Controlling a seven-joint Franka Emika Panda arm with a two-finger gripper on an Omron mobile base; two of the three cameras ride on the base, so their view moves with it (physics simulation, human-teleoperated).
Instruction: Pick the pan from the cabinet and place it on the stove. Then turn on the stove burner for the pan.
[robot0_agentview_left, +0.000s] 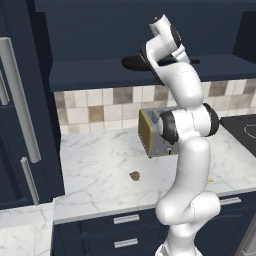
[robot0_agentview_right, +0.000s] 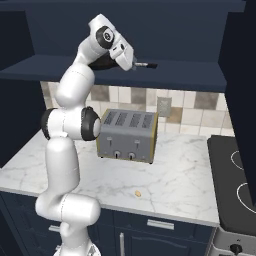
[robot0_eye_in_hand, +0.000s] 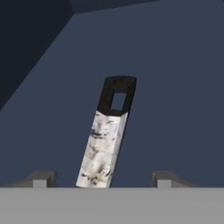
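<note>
The black pan (robot0_agentview_left: 133, 62) lies on the navy shelf of the open cabinet (robot0_agentview_left: 95, 75), its thin handle (robot0_agentview_right: 148, 65) pointing right along the shelf. My gripper (robot0_agentview_right: 131, 62) is up at shelf height, right over that handle. In the hand view the handle (robot0_eye_in_hand: 105, 144) runs away from me, pale and scuffed with a black end and a hanging hole. It passes between my two fingertips (robot0_eye_in_hand: 41, 179), which stand wide apart on either side without touching it. The gripper (robot0_eye_in_hand: 104, 180) is open. The black glass stove (robot0_agentview_right: 232, 170) lies at the counter's right end.
A silver four-slot toaster (robot0_agentview_right: 127, 135) with a yellow side stands on the marble counter (robot0_agentview_left: 100, 170) under the shelf. Two small crumbs (robot0_agentview_left: 134, 175) lie near the counter's front edge. A closed cabinet door (robot0_agentview_left: 20, 105) with a long bar handle hangs at the left. Stove knobs (robot0_agentview_right: 236, 248) sit below the cooktop.
</note>
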